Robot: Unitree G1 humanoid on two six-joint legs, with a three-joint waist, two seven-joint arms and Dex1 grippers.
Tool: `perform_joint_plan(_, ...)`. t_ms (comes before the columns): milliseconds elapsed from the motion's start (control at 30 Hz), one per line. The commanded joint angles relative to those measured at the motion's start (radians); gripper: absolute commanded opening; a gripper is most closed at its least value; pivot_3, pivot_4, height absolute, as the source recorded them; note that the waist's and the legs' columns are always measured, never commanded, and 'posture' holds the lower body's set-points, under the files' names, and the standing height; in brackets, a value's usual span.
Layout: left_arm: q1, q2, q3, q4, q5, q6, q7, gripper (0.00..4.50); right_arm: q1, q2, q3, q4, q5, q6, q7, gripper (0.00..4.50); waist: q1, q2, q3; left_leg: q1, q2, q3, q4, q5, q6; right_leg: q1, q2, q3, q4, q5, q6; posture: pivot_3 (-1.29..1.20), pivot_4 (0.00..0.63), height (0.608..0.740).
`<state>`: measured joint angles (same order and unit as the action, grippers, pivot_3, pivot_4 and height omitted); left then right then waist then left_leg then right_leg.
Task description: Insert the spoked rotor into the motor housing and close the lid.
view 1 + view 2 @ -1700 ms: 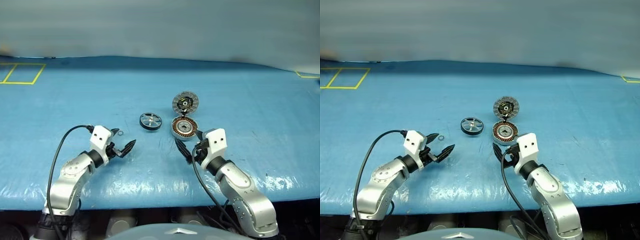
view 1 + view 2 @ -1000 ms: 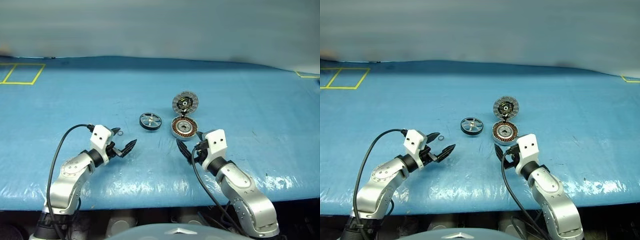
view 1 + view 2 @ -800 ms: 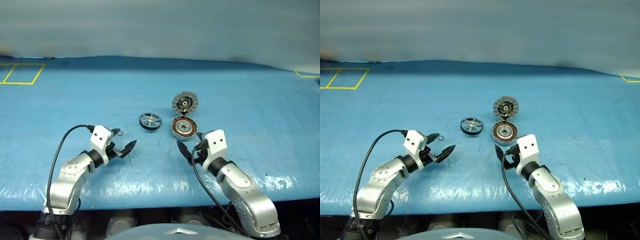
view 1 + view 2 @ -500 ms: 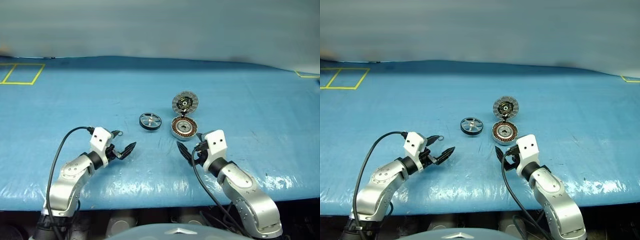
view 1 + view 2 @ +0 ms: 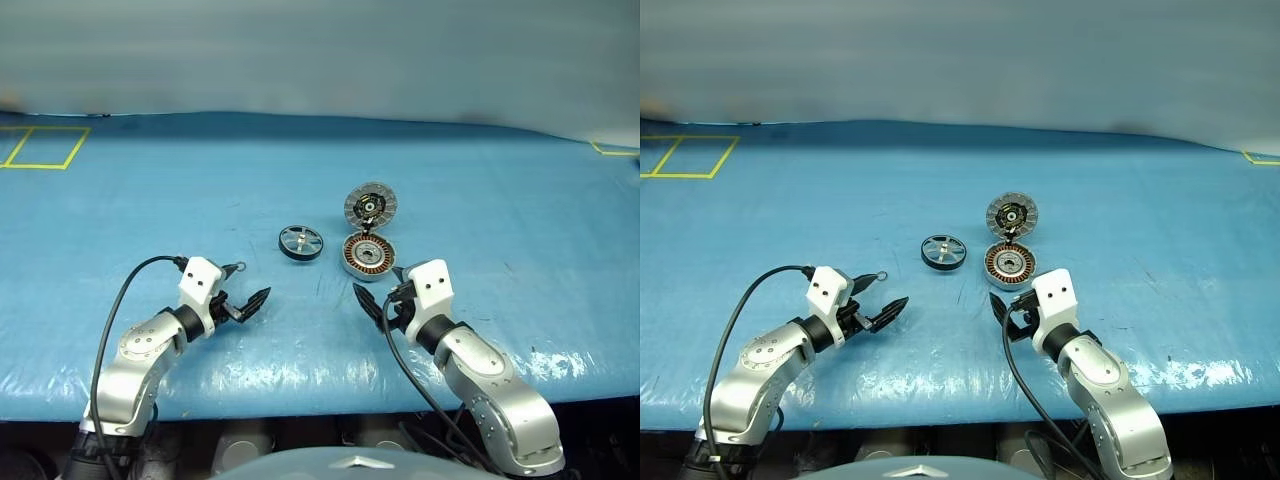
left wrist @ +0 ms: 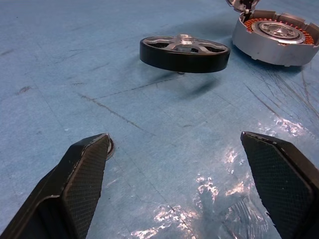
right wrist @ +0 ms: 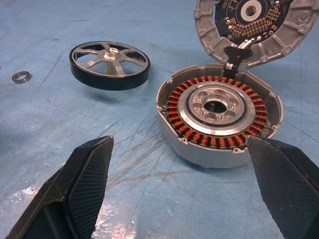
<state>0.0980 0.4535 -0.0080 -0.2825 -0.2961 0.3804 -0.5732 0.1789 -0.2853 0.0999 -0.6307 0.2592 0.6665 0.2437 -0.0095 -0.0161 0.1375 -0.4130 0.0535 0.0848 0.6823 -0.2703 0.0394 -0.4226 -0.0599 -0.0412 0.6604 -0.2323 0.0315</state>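
Nothing has been moved lately: both grippers (image 5: 252, 298) (image 5: 362, 299) are held open and empty, the rotor (image 5: 301, 243) untouched.

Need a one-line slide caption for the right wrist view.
Open right claw faces housing, its lid raised; rotor beside.
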Motion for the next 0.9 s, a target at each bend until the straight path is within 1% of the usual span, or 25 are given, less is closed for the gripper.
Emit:
perform_joint_plan(33,-0.013,0.006,0.007,-0.047,-0.009,-0.008,-0.012,4.50,-0.014,-0.010,-0.006,-0.040,0.006,0.006,0.008,4.48,0.000,0.000,0.000,0.000,0.000,0.000,0.000,0.000,0.000,0.000,0.000,0.000,0.000,0.000,0.000,0.00,0.150,0.740)
perform_joint_plan(467,0.001,0.003,0.020,-0.055,0.001,-0.025,0.003,4.50,-0.106,-0.037,0.040,-0.029,0.002,0.046,0.036,4.48,-0.001,0.000,0.000,0.000,0.000,0.000,0.000,0.000,0.000,-0.001,0.000,0.000,0.000,0.000,-0.001,0.00,0.150,0.740)
perform_joint_plan(600,0.021,0.002,0.018,-0.060,0.011,-0.059,0.006,4.50,-0.161,-0.086,0.070,-0.037,0.014,0.095,0.087,4.48,0.000,0.000,0.000,-0.001,0.000,0.001,0.000,0.000,0.000,-0.001,0.000,0.000,0.000,0.001,-0.001,0.00,0.150,0.740)
perform_joint_plan(667,0.035,0.003,0.007,-0.065,0.018,-0.081,-0.001,4.50,-0.193,-0.127,0.079,-0.043,0.011,0.134,0.110,4.48,0.000,0.000,0.000,-0.001,0.000,0.001,0.000,0.000,0.000,-0.001,0.000,0.000,0.000,0.001,-0.002,0.00,0.150,0.740)
perform_joint_plan(800,0.069,0.009,-0.037,-0.069,0.030,-0.153,-0.053,4.50,-0.294,-0.218,0.094,-0.020,0.009,0.250,0.154,4.48,0.000,0.001,0.001,-0.001,0.000,0.001,0.000,0.000,0.000,-0.001,-0.001,0.000,0.000,0.001,-0.002,0.00,0.150,0.740)
perform_joint_plan(900,0.092,0.000,-0.049,-0.062,0.048,-0.218,-0.063,4.50,-0.361,-0.250,0.104,0.002,0.019,0.330,0.172,4.48,0.000,0.000,0.001,-0.001,0.000,0.001,0.000,0.000,0.000,-0.001,-0.001,0.000,0.000,0.001,-0.002,0.00,0.150,0.740)
